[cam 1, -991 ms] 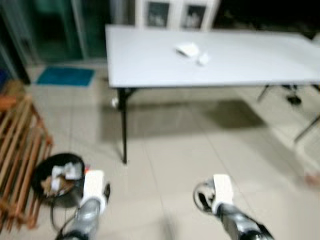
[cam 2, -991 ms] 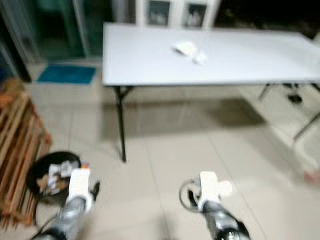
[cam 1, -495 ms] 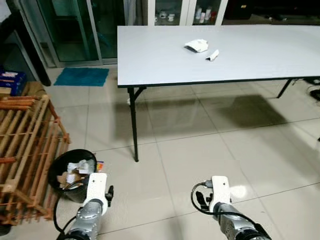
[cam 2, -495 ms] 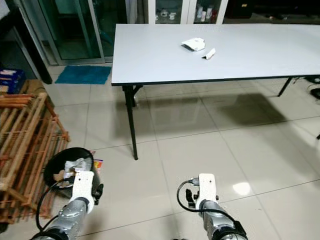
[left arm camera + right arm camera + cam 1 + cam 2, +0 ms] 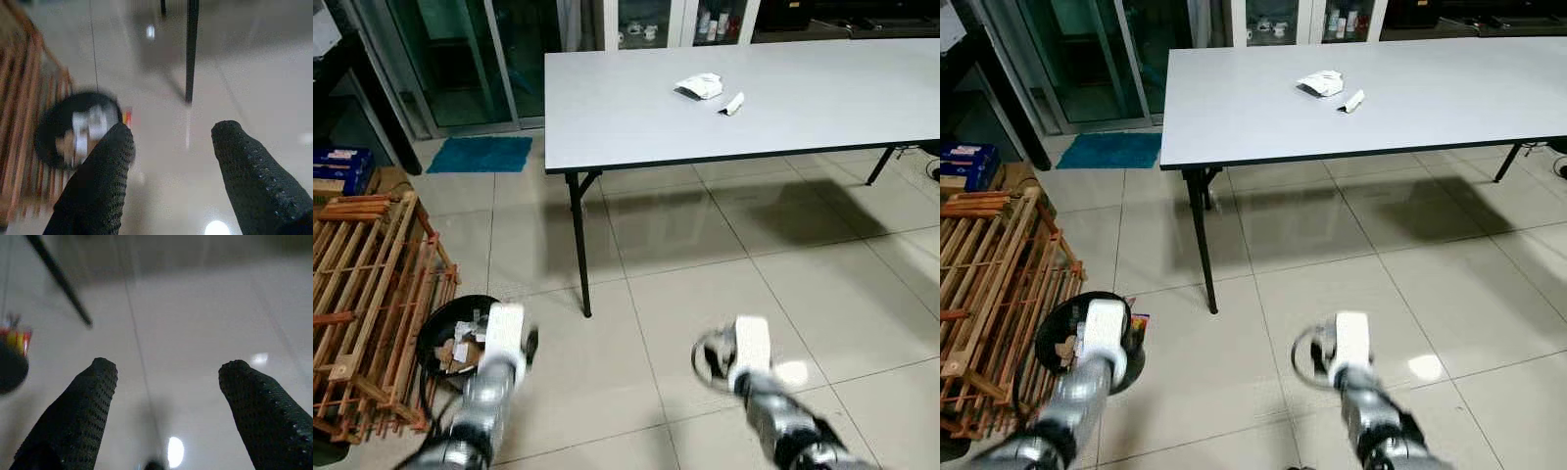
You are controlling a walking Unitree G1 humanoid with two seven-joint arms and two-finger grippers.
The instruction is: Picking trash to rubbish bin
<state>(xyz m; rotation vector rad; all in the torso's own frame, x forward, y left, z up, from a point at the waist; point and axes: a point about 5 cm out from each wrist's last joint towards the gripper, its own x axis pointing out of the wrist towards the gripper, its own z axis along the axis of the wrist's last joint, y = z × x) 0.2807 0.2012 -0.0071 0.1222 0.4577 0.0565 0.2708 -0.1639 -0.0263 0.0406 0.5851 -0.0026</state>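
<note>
the left gripper [image 5: 168, 147] and right gripper [image 5: 166, 382] are hanging with fingers apart, empty; the black bin [image 5: 435, 333] is holding crumpled scraps; 2 wrappers [image 5: 700, 86] are lying on the table [image 5: 636, 117].

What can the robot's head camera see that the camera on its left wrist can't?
The left eye view takes in the whole room: the long white table with two pieces of white crumpled trash on it, a blue mat, a wooden rack and both arms. The left wrist view gives a close look at the left gripper, its black fingers spread open with nothing between them. Both show the black rubbish bin with trash inside, a table leg and the tiled floor.
</note>
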